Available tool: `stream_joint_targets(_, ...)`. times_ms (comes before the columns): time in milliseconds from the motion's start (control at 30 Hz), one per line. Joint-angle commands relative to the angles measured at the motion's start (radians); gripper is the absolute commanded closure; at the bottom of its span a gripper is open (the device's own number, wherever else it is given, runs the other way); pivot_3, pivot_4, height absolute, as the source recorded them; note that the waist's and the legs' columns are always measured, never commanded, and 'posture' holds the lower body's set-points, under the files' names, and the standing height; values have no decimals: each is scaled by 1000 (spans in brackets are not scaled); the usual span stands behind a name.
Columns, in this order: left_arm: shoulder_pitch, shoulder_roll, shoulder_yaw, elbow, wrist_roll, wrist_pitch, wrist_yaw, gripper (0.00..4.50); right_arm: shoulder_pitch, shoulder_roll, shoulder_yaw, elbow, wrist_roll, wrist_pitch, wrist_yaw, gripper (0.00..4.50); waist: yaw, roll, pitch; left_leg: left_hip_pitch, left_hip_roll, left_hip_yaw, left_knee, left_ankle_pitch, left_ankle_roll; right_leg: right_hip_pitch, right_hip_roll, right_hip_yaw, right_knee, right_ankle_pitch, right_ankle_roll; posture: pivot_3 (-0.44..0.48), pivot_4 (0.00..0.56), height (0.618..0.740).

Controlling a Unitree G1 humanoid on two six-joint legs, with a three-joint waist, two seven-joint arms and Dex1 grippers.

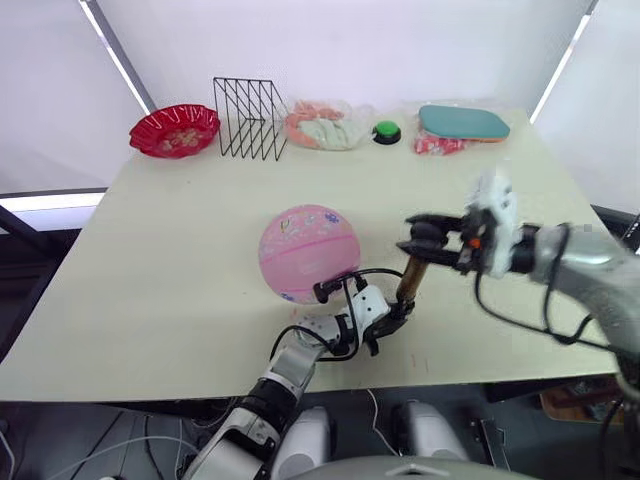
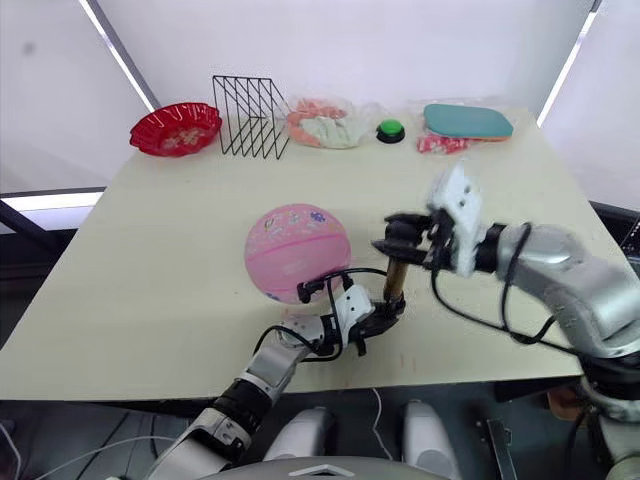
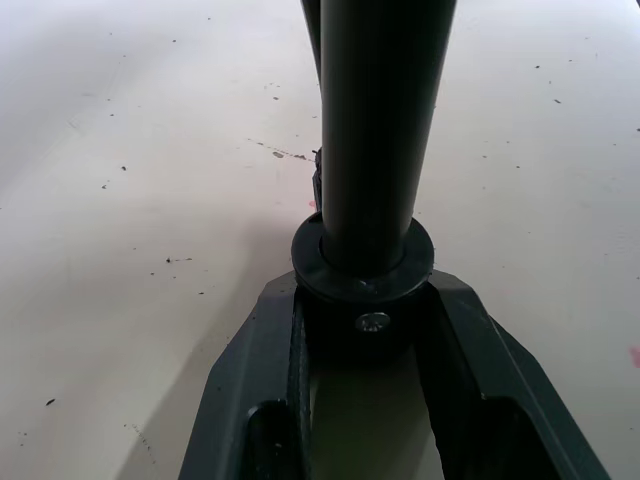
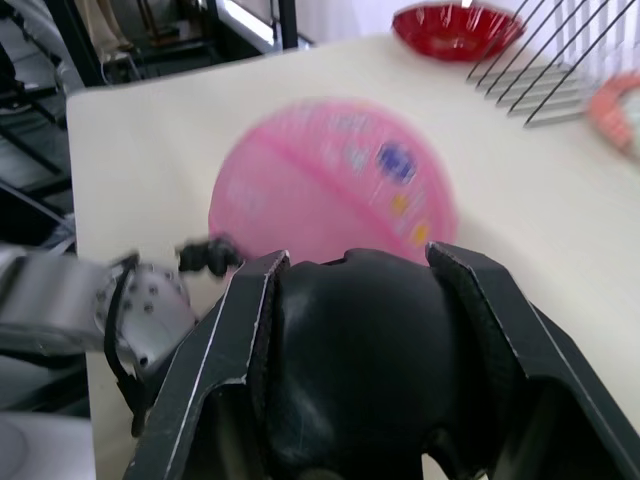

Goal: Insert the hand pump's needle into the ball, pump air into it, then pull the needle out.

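Note:
The pink ball [image 1: 308, 252] sits round in the middle of the table. Just right of it the hand pump [image 1: 410, 278] stands upright, a gold cylinder with black ends. My left gripper [image 1: 392, 318] is shut on the pump's black base collar [image 3: 362, 262], low on the table. My right gripper [image 1: 415, 240] is shut on the black T-handle [image 4: 355, 360] at the pump's top. A thin black hose [image 1: 362, 273] loops from the pump to the ball's near side. The needle is too small to make out where the hose meets the ball.
Along the far edge stand a red scalloped bowl [image 1: 174, 130], a black wire rack [image 1: 250, 118], a clear bag of soft items [image 1: 322, 125], a green button [image 1: 386, 132] and a teal pad [image 1: 463, 122]. The table's front edge lies just behind my left gripper.

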State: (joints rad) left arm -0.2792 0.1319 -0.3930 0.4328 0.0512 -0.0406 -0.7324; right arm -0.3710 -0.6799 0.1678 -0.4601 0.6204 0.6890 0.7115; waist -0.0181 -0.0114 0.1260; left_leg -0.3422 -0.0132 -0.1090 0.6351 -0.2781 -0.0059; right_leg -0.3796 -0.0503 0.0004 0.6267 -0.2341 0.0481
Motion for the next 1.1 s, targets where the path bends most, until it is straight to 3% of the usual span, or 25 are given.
stream_joint_targets(33,20,2,7,42,3,42,11,3554,110,23,218,129,-119,-3,66,2819,-1,-1,-4,1,0,0,0,0,0,1,0,0,0,0,0,0,150,740)
stream_joint_targets(200,21,-5,5,41,6,44,17,3554,135,67,260,195,-230,-92,90,2819,-2,-1,-10,6,1,-2,0,0,0,2,1,-1,0,0,0,0,150,740)
stream_joint_targets(567,16,-2,18,32,-9,36,3,3554,116,71,97,107,-184,-73,77,2819,3,1,-6,6,0,-2,-1,0,0,2,0,-1,0,0,0,0,150,740)
stream_joint_targets(1000,17,2,23,-7,-24,49,-23,3554,145,90,127,58,-212,-64,62,2819,3,4,1,-1,-1,-5,-1,0,0,-3,-1,-3,-1,2,3,0,150,740)
stream_joint_targets(1033,21,3,23,-14,-31,52,-33,2753,146,93,126,59,-212,-63,61,2819,3,4,2,-1,-1,-5,-1,0,0,-3,-1,-3,-1,2,3,0,150,740)
stream_joint_targets(1100,26,7,24,-31,-35,57,-37,2242,144,96,124,64,-216,-64,63,2819,2,3,5,-1,-1,-5,-1,0,0,-3,-1,-3,-1,1,3,0,150,740)
